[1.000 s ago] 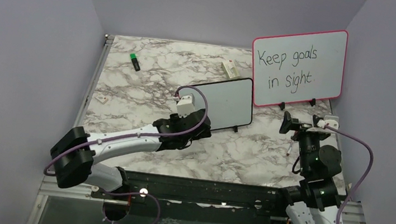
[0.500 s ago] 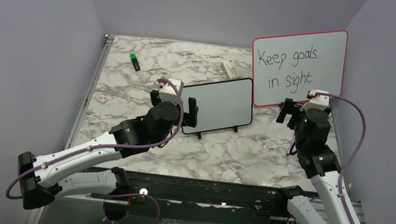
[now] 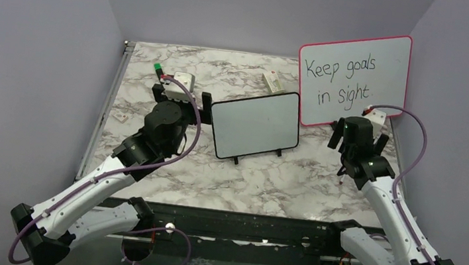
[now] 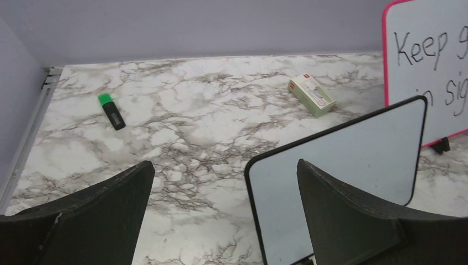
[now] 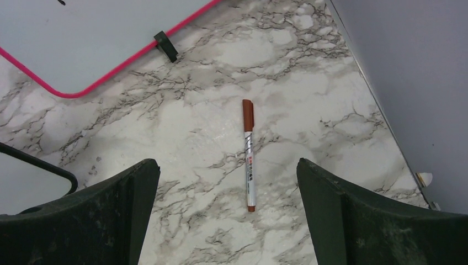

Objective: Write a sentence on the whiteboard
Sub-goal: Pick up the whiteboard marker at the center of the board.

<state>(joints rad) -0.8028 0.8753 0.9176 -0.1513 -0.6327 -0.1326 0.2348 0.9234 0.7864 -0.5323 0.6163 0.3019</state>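
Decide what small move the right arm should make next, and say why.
Probably lower the right gripper straight onto the marker and close. The whiteboard is blank, so a pen is needed first. The capped marker lies flat on the table, framed by the open jaws in the wrist view, and the gripper holds nothing.

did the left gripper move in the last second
Yes. In the top view the left gripper has swung left and toward the back of the table, off the whiteboard's left edge and closer to the green highlighter.
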